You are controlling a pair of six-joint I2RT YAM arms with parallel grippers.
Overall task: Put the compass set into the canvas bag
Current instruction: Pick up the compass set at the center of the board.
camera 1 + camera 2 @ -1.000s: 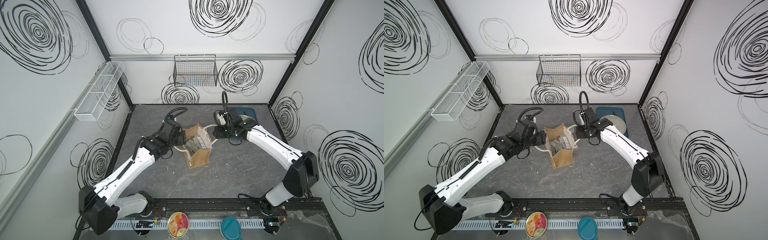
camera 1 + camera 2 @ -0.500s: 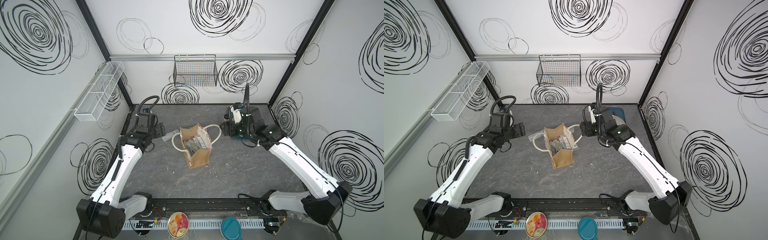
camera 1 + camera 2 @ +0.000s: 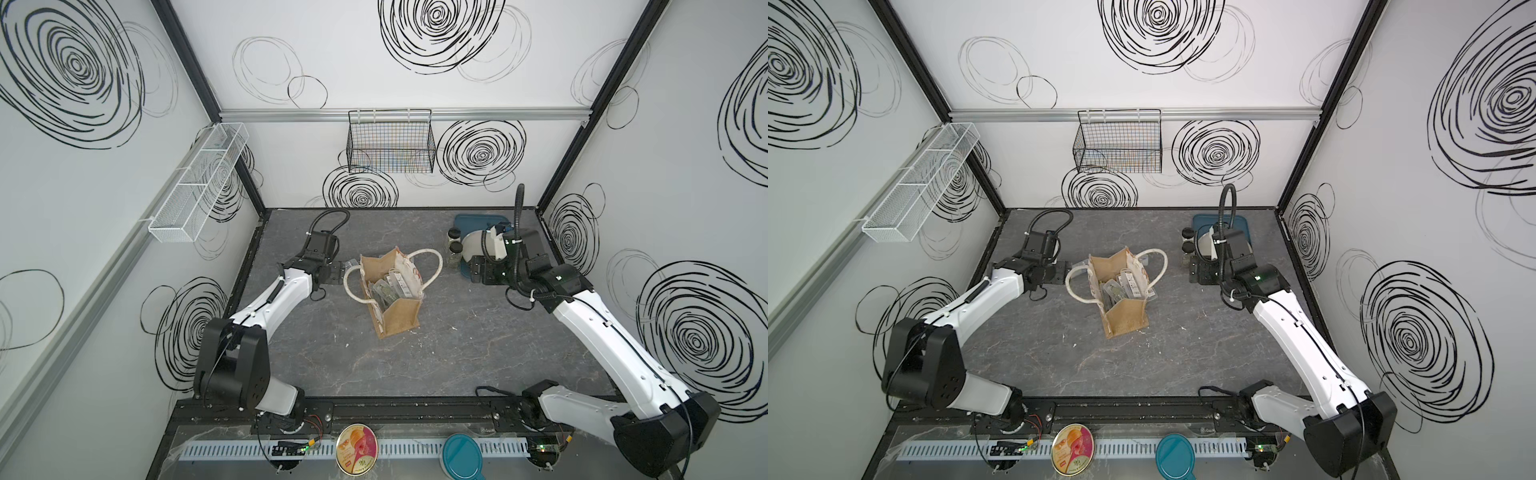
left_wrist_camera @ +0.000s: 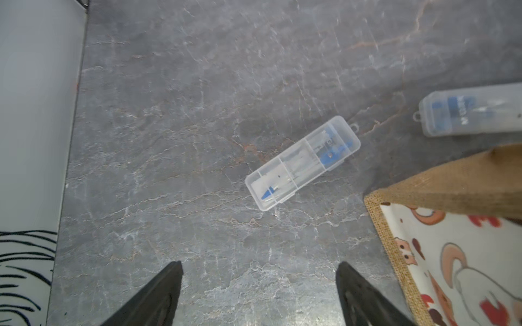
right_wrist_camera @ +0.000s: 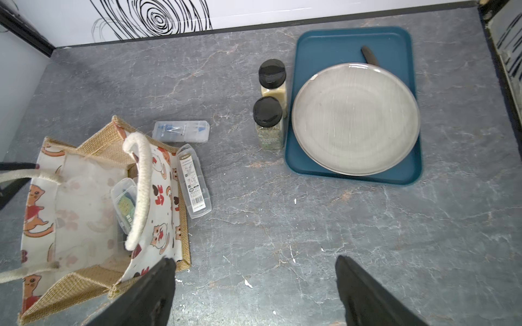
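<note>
Top pair overhead, downward; wrists share canvas bag [image 5: 70, 183].

Tan canvas bag [image 5: 162, 214] w/ cream panels (red-orange cats); teal tray [image 5: 353, 42]; grey plate [image 5: 356, 118].

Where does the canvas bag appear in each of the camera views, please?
In a top view: the canvas bag stands upright near the picture's centre.
In a top view: same place, mouth open upward.
Left wrist: only one burlap-edged corner shows, cut off by the frame.
Right wrist: seen from above, mouth open, a rope handle arching across it.
Shared landmark: the blue-labelled clear case lying beside the bag, in both wrist views.
</note>
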